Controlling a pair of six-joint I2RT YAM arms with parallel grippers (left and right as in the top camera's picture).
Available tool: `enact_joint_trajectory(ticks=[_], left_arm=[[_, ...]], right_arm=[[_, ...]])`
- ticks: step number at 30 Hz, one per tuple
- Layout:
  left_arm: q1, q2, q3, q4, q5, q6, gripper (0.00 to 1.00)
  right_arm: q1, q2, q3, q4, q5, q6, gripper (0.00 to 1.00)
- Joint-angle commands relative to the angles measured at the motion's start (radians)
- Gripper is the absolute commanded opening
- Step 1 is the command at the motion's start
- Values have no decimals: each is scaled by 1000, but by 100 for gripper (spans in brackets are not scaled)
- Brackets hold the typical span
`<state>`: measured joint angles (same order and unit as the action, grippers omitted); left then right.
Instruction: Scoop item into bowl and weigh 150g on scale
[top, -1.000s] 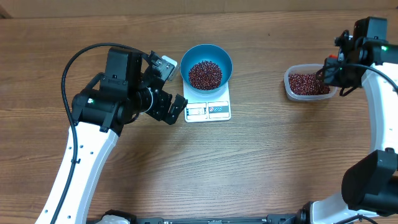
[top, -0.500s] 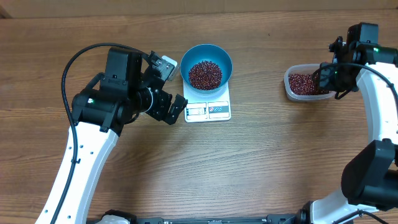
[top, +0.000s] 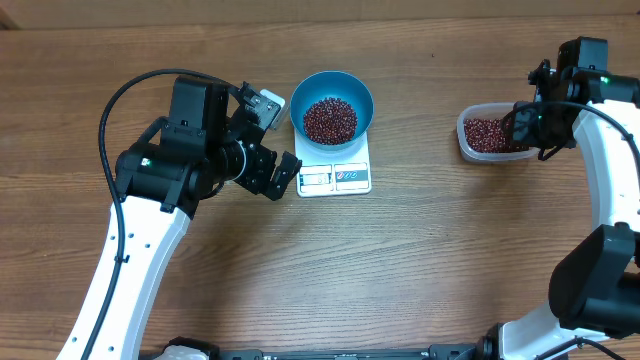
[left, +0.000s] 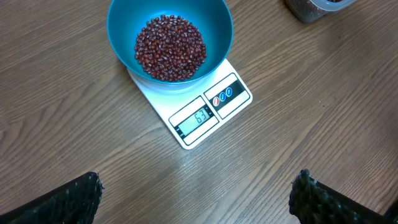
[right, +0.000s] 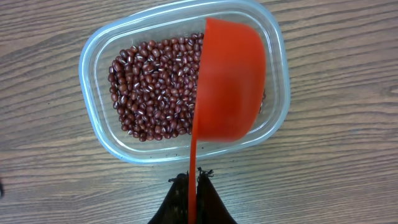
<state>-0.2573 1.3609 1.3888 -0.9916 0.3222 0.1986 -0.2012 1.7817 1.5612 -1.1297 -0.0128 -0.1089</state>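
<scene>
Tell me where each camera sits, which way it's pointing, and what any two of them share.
Overhead: above the table, facing straight down at the bowl on the scale and the tub; left arm and right arm show.
Left wrist: tilted down at bowl and scale; fingertips of the open left gripper in the bottom corners.
Right wrist: straight down on the tub's beans; the right gripper grips the scoop.
Shared: overhead and left wrist both show bowl on scale.
</scene>
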Motion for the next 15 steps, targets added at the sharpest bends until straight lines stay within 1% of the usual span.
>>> enact_joint_trajectory(ticks=[1, 15], left_arm=[[2, 7, 14, 1, 7, 15, 100], [2, 7, 14, 1, 7, 15, 100]], right_arm=[[0, 5, -5, 2, -7, -5, 4], [0, 14, -5, -5, -7, -5, 4]])
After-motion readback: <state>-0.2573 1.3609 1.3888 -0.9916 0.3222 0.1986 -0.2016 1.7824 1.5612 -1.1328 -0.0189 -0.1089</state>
